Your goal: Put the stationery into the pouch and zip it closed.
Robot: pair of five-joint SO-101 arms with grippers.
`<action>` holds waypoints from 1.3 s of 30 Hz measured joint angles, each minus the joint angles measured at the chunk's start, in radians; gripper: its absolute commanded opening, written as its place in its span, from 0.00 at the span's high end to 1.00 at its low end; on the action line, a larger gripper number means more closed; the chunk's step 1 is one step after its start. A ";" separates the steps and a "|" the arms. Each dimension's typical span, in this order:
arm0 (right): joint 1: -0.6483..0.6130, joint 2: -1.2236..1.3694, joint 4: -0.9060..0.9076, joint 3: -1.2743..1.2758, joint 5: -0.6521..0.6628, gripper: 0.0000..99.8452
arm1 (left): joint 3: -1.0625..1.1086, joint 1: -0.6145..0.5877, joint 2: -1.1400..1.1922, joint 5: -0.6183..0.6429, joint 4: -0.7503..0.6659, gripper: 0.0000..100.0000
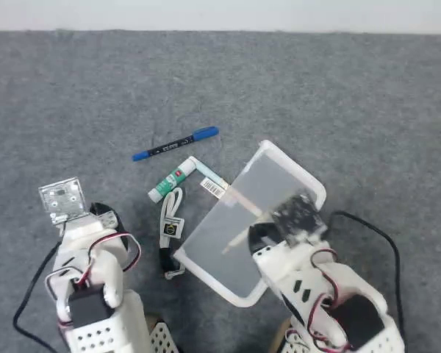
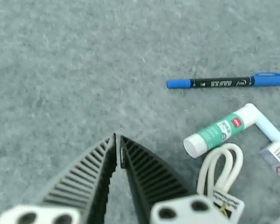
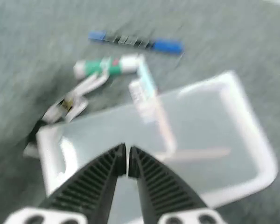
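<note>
Grey felt-covered bench (image 1: 316, 88). The pouch (image 1: 220, 243) lies flat, with the pen (image 1: 175, 144) and glue stick (image 1: 171, 180) outside, near its edge. Left gripper (image 2: 117, 140) and right gripper (image 3: 127, 151) are both closed and empty. Advised: steady the pouch first, then load items singly.

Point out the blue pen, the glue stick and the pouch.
blue pen (image 2: 226, 82), left wrist view, on the middle of its black barrel.
glue stick (image 2: 219, 130), left wrist view, on the green label of its body.
pouch (image 1: 220, 243), high view, on a bare part of its translucent face.
</note>
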 measured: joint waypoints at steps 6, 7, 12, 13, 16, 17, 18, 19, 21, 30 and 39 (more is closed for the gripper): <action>-0.080 0.269 0.000 -0.210 -0.063 0.99 | 0.002 -0.006 0.000 -0.005 -0.026 0.99; -0.086 0.318 0.000 -0.242 -0.071 0.99 | 0.002 -0.005 0.000 -0.005 -0.026 0.99; -0.175 0.552 0.000 -0.342 -0.061 0.99 | 0.002 -0.005 0.000 -0.005 -0.026 0.99; -0.203 0.586 0.000 -0.345 -0.046 0.99 | 0.002 -0.005 0.000 -0.005 -0.026 0.99; -0.298 0.675 -0.003 -0.351 -0.003 0.90 | 0.002 -0.005 0.000 -0.005 -0.026 0.99; -0.325 0.698 -0.014 -0.351 0.003 0.86 | 0.002 -0.005 0.000 -0.005 -0.026 0.98; -0.348 0.715 -0.020 -0.351 0.006 0.82 | 0.002 -0.005 0.000 -0.005 -0.026 0.96; -0.361 0.730 -0.026 -0.351 0.009 0.79 | 0.002 -0.006 0.000 -0.005 -0.032 0.94; -0.384 0.740 -0.038 -0.350 0.011 0.73 | 0.002 -0.028 0.000 -0.005 -0.048 0.89; -0.397 0.740 -0.176 -0.204 0.014 0.50 | 0.002 -0.117 0.000 0.064 -0.054 0.77; -0.400 0.740 -0.281 -0.071 0.020 0.52 | 0.020 -0.117 0.000 0.083 -0.054 0.77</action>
